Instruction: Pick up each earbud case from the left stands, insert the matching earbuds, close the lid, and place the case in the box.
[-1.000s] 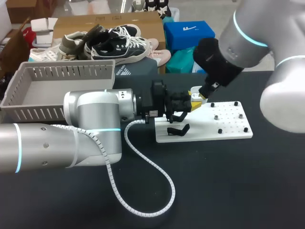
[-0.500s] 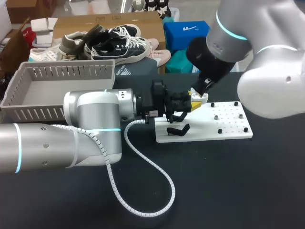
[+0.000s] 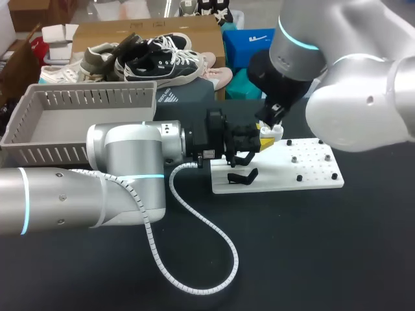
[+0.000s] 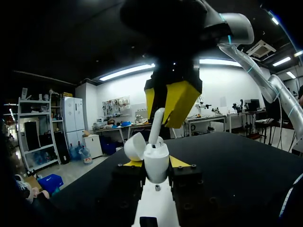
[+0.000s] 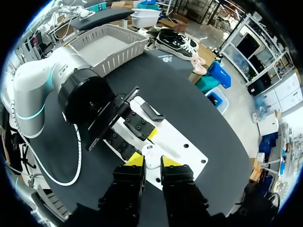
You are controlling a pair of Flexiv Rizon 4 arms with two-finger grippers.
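A white earbud case [image 4: 156, 163] stands upright with its lid [image 4: 135, 146] tipped open, and my left gripper [image 4: 155, 166] is shut on it from both sides. Directly above it my right gripper [image 4: 163, 111] is shut on a white earbud [image 4: 157, 124], whose stem end reaches down into the case's mouth. In the head view the left gripper [image 3: 249, 144] holds the case [image 3: 264, 144] over the white stand plate [image 3: 311, 172], with the right gripper [image 3: 272, 131] on top of it. The right wrist view shows its own gripper [image 5: 152, 161] just over the case [image 5: 150, 155].
A grey slatted basket [image 3: 39, 103] sits at the back left of the black table. Black stands [image 3: 241, 175] and small pegs rise from the white plate. A white coiled cable [image 3: 207, 240] loops over the table in front of my left arm.
My right arm's wrist and upper links have swung to the left, while its fingertips stayed over the case. The left arm and the case have not moved.
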